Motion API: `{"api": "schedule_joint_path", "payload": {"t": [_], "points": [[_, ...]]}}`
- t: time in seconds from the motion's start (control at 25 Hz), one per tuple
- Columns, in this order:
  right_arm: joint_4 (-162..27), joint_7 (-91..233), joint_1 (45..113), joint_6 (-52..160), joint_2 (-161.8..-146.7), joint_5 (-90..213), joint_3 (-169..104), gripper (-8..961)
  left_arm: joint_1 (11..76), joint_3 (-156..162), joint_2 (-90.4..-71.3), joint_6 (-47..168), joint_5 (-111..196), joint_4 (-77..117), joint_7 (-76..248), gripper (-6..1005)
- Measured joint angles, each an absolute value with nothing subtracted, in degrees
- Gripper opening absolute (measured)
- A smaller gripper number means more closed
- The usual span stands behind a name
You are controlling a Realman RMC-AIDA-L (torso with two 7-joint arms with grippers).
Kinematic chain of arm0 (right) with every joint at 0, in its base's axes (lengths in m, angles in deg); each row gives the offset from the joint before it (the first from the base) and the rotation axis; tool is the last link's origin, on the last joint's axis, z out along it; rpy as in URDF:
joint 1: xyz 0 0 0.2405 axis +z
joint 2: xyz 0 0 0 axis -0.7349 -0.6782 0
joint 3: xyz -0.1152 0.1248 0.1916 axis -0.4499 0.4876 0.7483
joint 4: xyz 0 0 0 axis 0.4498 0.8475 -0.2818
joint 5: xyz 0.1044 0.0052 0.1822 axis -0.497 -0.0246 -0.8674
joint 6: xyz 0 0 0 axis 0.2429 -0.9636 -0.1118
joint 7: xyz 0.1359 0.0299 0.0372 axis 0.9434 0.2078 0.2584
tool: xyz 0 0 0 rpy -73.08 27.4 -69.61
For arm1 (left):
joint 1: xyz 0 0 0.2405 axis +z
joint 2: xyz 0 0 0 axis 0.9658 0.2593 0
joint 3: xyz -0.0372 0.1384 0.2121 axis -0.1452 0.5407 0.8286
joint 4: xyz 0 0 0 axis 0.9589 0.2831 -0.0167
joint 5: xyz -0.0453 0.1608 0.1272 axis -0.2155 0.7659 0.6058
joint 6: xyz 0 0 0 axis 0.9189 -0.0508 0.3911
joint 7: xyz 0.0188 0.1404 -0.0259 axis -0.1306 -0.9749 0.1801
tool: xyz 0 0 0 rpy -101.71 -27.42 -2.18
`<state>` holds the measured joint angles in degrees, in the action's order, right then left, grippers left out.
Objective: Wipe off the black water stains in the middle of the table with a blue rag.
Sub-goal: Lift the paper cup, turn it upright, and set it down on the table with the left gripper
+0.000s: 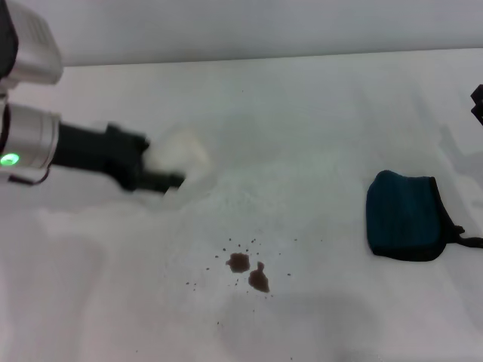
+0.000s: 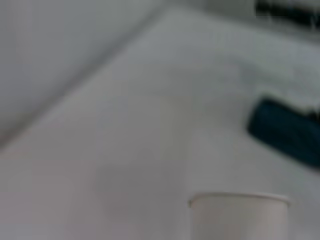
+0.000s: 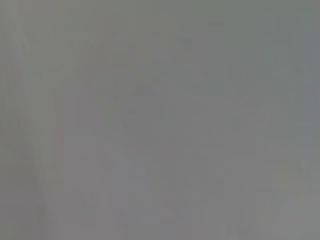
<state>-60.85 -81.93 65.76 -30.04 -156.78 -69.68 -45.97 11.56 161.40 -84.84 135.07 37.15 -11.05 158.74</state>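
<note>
Now my left gripper (image 1: 170, 177) is closing on a white paper cup (image 1: 177, 154), well apart from the blue rag (image 1: 404, 215); my right gripper's state I cannot tell.

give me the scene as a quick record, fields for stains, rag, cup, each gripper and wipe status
stains: black water stains, two dark blotches with specks around, mid table, unwiped
rag: blue rag lying flat on the robot's right side, apart from the stains, untouched
cup: white paper cup at the left gripper, left of and behind the stains
left gripper: left gripper at the cup, away from the rag
right gripper: only a dark sliver at the head view's right edge
wipe status: not begun
</note>
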Motion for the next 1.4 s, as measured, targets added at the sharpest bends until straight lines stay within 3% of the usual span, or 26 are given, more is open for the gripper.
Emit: {"api": "schedule_joint_path", "payload": {"t": [0.64, 1.4], "points": [[-63.06, -82.41, 66.39, -29.28, -156.73, -69.68, -45.96, 875, 22.97, 161.25, -85.04, 114.04, 14.25, 10.51, 142.32, 667], [-64.85, -82.45, 66.0, -29.08, -156.61, -69.59, -47.22, 875, 34.87, 161.17, -85.11, 112.17, 6.16, 15.99, 129.61, 672]]}}
